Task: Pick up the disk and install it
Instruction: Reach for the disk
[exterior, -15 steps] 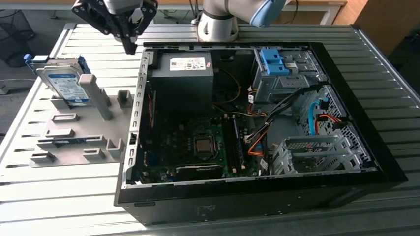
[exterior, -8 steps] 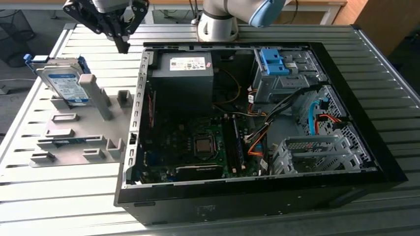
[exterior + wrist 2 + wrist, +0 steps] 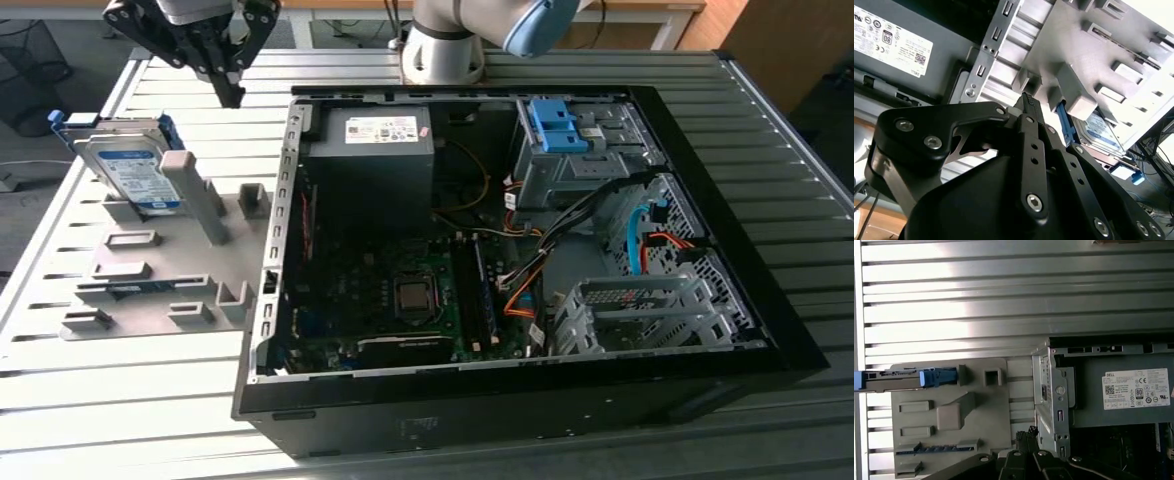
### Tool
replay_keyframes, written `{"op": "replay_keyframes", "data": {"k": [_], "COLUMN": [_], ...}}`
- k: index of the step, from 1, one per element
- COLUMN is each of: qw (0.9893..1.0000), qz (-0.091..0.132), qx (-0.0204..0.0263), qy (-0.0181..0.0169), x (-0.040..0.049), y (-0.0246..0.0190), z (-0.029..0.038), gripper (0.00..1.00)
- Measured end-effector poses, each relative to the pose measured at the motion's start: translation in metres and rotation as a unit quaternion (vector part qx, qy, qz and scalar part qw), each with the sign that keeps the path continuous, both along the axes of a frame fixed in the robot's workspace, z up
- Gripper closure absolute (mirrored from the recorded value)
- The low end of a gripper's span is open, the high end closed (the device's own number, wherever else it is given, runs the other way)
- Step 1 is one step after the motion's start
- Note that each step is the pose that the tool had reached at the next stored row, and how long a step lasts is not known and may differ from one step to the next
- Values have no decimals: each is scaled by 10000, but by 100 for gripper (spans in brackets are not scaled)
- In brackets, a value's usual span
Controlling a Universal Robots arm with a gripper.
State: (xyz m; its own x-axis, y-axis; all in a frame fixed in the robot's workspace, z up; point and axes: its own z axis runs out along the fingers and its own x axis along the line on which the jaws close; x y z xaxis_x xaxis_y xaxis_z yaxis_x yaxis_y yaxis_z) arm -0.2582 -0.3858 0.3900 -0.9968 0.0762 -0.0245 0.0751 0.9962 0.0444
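Slatted metal tabletop is seen under everything. At the upper left of the exterior view the disk is stood on edge in a grey holder plate, with its blue rail seen edge-on in the first wrist view. The gripper is held in the air above the plate, just to the exterior view's right of the disk and apart from it, its jaws brought together on nothing. An open black computer case is set beside the plate, at the centre and right.
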Motion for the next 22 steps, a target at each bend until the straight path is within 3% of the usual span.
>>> {"op": "replay_keyframes", "data": {"k": [5, 19, 22], "qw": [10000, 10000, 10000], "qz": [0, -1, 0], "qx": [0, 0, 0], "qy": [1, 0, 0], "x": [-82, -91, -97], "y": [59, 62, 87], "z": [-4, -5, -4], "gripper": [89, 89, 89]}}
